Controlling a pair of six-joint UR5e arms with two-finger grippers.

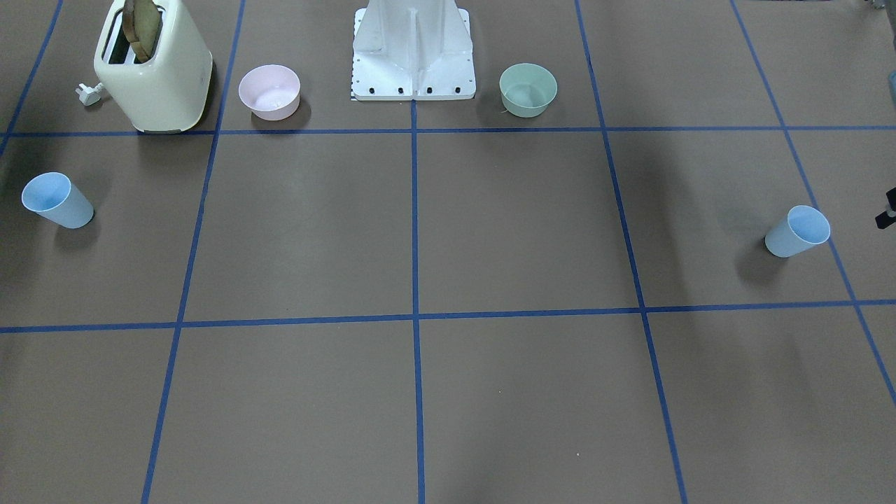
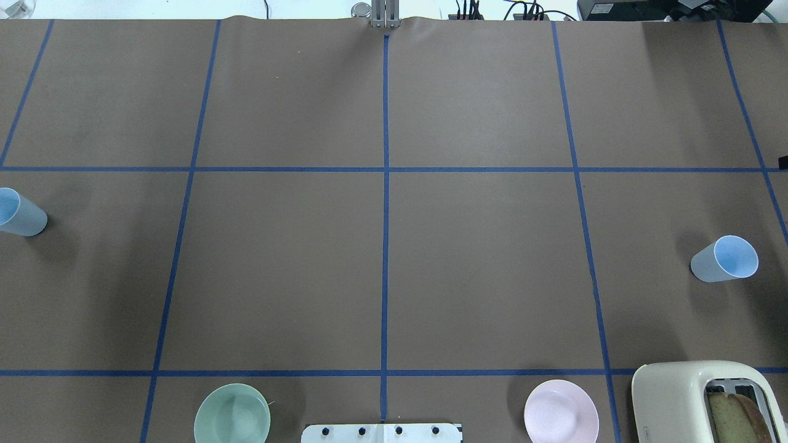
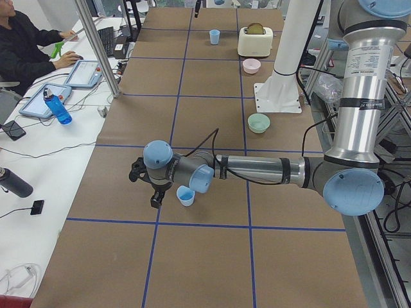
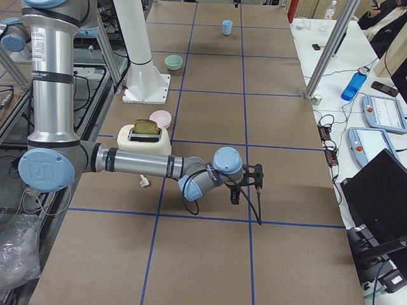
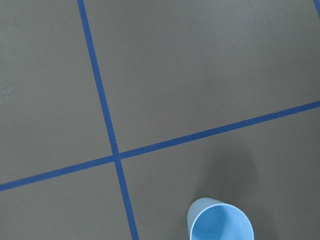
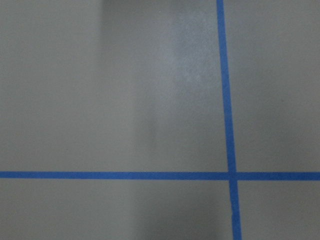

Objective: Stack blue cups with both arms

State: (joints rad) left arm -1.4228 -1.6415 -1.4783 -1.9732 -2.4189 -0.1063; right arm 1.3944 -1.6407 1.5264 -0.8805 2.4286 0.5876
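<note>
Two pale blue cups stand upright far apart on the brown table. One blue cup [image 1: 798, 231] [image 2: 18, 212] is on my left side; it also shows in the exterior left view [image 3: 185, 196] and at the bottom of the left wrist view [image 5: 220, 222]. My left gripper [image 3: 154, 196] hangs just beside it, toward the table's outer end. The other blue cup [image 1: 57, 200] [image 2: 724, 258] is on my right side. My right gripper [image 4: 235, 194] hovers near that end, and its wrist hides this cup there. Both grippers are wide open.
A cream toaster [image 1: 154, 70] with bread stands near the pink bowl [image 1: 269, 91]. A mint-green bowl [image 1: 528, 89] sits on the other side of the white pedestal [image 1: 413, 49]. Blue tape lines grid the table. An operator [image 3: 26, 48] sits at a side desk.
</note>
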